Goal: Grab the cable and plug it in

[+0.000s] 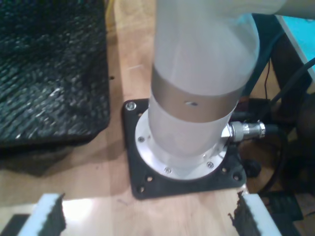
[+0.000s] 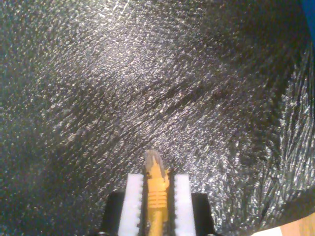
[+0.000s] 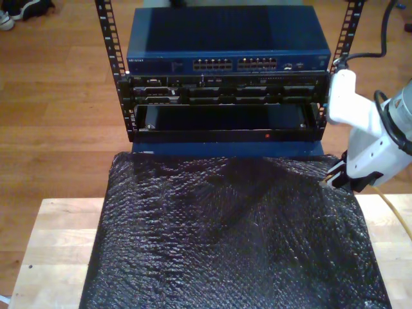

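A wooden table carries one black bubbly mat; behind it stands one rack holding a blue network switch. My second gripper, at the exterior view's right edge of the mat, is clamped on the single yellow cable, clear plug pointing forward. My first gripper hangs spread and empty over one arm base. The plug could twist in the grip and miss its port, or the trailing cable could snag.

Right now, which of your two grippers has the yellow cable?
My second gripper: its white pads clamp the cable just behind the clear plug. My first gripper is open, holding nothing.
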